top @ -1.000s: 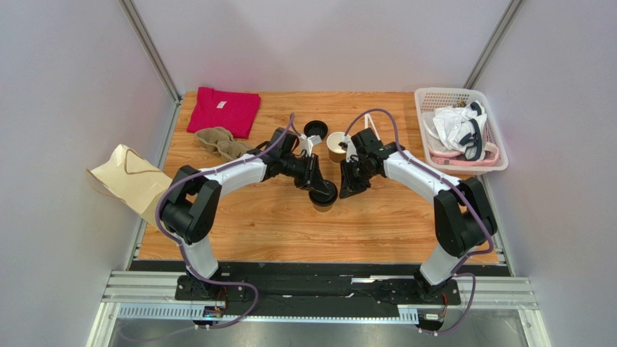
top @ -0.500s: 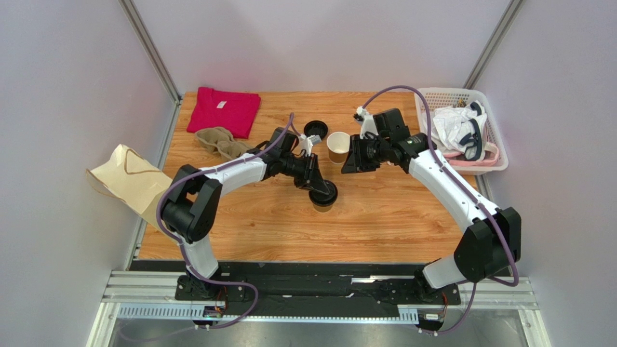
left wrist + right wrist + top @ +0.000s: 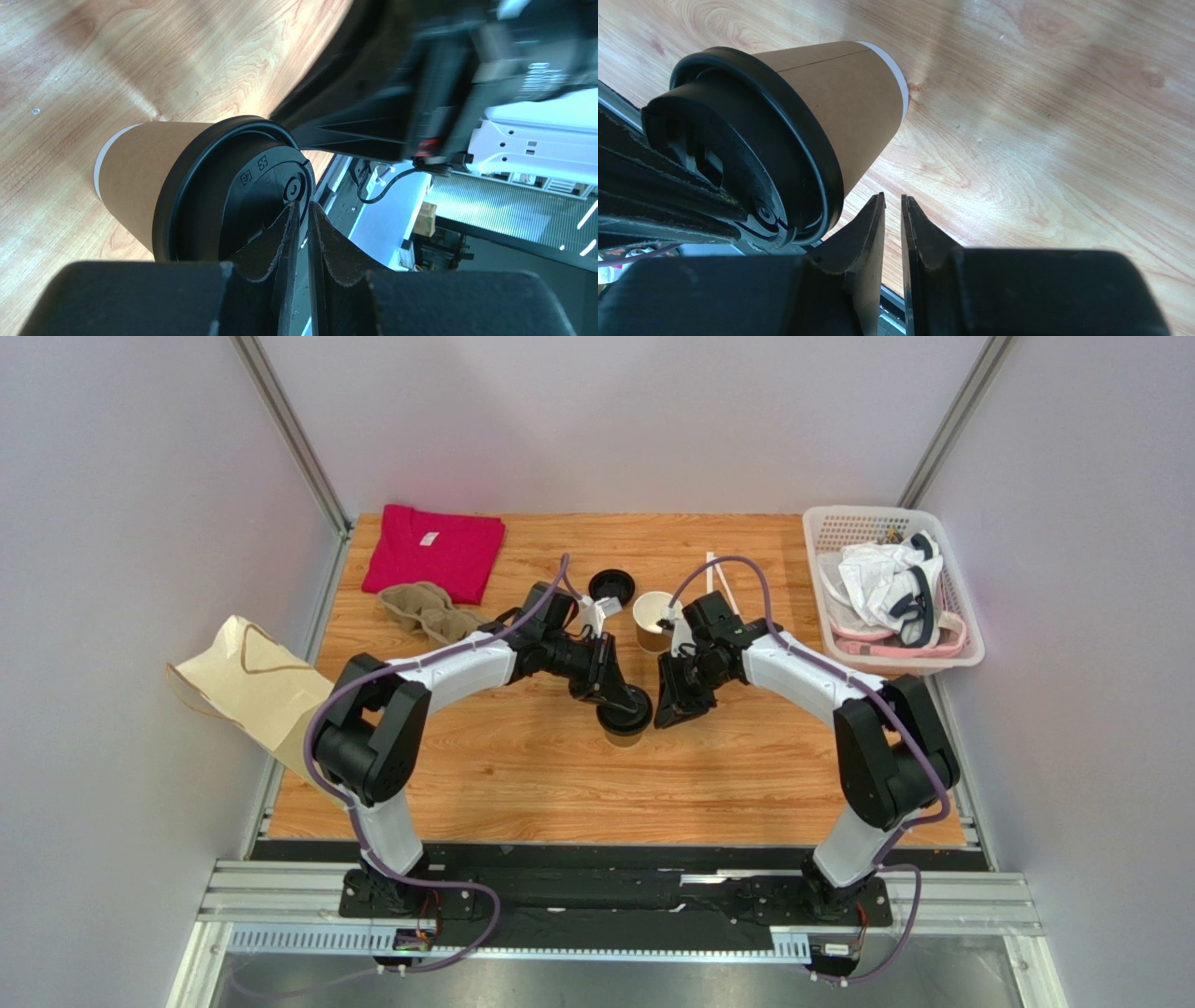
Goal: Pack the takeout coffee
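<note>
Left claw [image 3: 300,207]: clenched to a thin slit, tips lying on top of the round black plastic lid [image 3: 238,189]; no visible object pinched between.
Right claw [image 3: 892,203]: clenched likewise, empty, hanging just beside the cup wall; contact not visible.
Takeout coffee [image 3: 627,714]: small tan-brown paper cup capped with that lid, standing on the wooden surface [image 3: 491,770] near its middle, between both claws.
Weight: probably light; contents hidden under the lid, so cannot tell how full.
Stiffness: thin paper wall, likely to dent under a hard squeeze; probably firmest just under the lid.
Slip: smooth tapered sides, narrower at the base, so prone to sliding down out of a loose hold.
Lid grip: glossy snap-on plastic, likely to pop off if used alone for lifting.
Best hold: across the upper wall, just below the lid rim, with moderate force, kept upright.
Risk: tipping under an off-centre press from above; spilling if full.
Likely destination: tan paper bag [image 3: 253,686] beside the left edge of the surface, well apart from the cup.
</note>
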`<state>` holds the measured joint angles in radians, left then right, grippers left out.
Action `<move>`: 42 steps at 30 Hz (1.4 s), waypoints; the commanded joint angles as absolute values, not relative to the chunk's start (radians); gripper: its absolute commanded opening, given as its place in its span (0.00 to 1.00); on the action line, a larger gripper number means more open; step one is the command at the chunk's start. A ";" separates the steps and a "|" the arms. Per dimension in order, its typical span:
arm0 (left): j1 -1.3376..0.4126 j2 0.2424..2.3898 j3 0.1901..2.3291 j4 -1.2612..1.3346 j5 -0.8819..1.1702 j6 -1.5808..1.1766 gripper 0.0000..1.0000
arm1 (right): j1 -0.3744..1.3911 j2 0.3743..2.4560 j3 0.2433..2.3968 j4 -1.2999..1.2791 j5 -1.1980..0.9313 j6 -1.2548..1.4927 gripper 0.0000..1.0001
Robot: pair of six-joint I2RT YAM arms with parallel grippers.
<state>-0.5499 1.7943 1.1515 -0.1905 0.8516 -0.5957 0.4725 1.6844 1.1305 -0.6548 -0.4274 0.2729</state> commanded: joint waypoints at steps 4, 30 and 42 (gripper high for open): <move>-0.542 1.841 1.146 -0.250 0.752 -0.538 0.20 | 0.446 1.536 1.253 -0.698 -0.436 0.241 0.20; -0.529 1.850 1.144 -0.278 0.749 -0.517 0.19 | 0.472 1.671 1.218 -0.666 -0.433 0.268 0.18; -0.529 1.721 1.221 -0.235 0.824 -0.515 0.35 | 0.466 1.508 1.316 -0.696 -0.477 0.261 0.26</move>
<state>-0.5354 1.7969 1.1736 -0.2039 0.8719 -0.5728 0.4702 1.5875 1.2465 -0.7017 -0.4690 0.2787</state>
